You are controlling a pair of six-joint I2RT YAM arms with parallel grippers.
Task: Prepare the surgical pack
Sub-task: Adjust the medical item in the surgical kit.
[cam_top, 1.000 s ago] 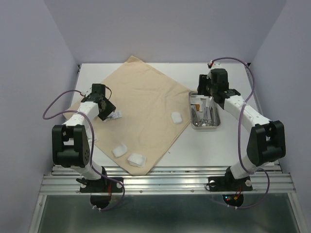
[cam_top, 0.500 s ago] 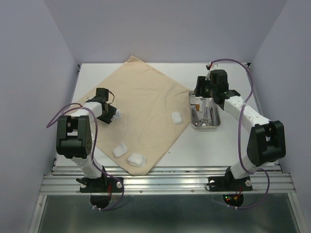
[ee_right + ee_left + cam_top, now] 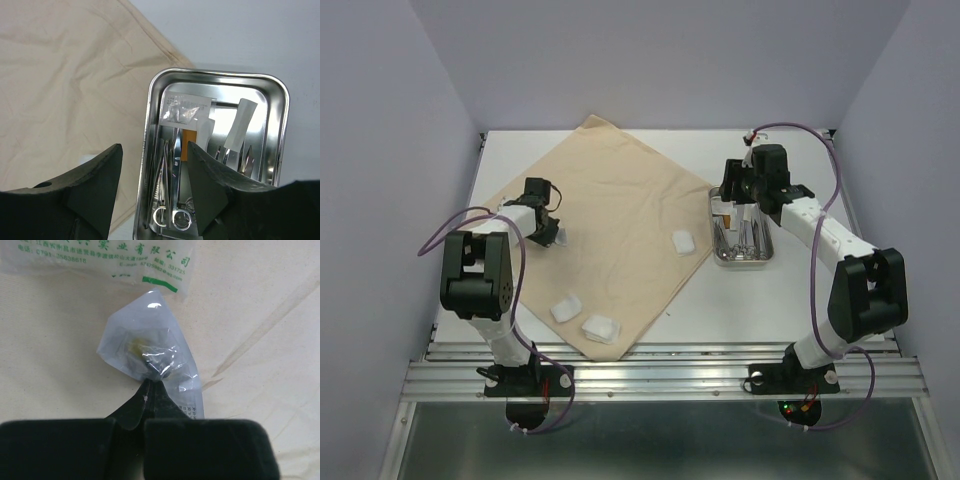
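The beige cloth [image 3: 610,200] lies spread as a diamond on the white table. My left gripper [image 3: 548,236] is low over its left part, shut on a crumpled clear plastic packet [image 3: 147,347]; the pinch shows in the left wrist view, left gripper [image 3: 152,384]. Three white gauze pads [image 3: 682,242] [image 3: 566,309] [image 3: 601,328] rest on the cloth. The steel tray [image 3: 741,262] sits off the cloth's right corner, holding scissors [image 3: 178,190] and forceps [image 3: 162,185]. My right gripper [image 3: 152,172] hangs open above the tray's left rim [image 3: 146,150], holding nothing.
A flat white packet with green print [image 3: 100,260] lies on the cloth just beyond the left gripper. Inside the tray are a small clear packet [image 3: 186,108], a white wrapped strip [image 3: 241,122] and other steel instruments [image 3: 247,160]. Walls enclose the table.
The left gripper has shifted slightly over the cloth and shut on the clear packet, its elbow folding back. The right arm has barely shifted over the tray.
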